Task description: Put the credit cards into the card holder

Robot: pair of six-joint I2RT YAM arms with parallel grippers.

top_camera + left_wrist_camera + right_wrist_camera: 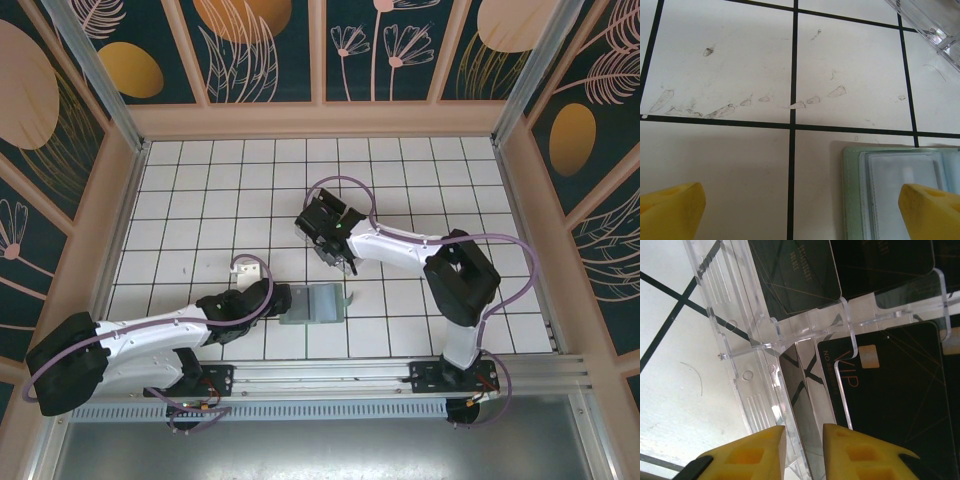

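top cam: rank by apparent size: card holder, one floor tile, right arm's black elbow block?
1. right arm's black elbow block, largest, though it is raised nearer the camera, so that is unsure
2. card holder
3. one floor tile, smallest

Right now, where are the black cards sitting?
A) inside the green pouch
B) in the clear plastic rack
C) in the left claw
B: in the right wrist view, the black cards stand in the slots of the clear plastic rack.
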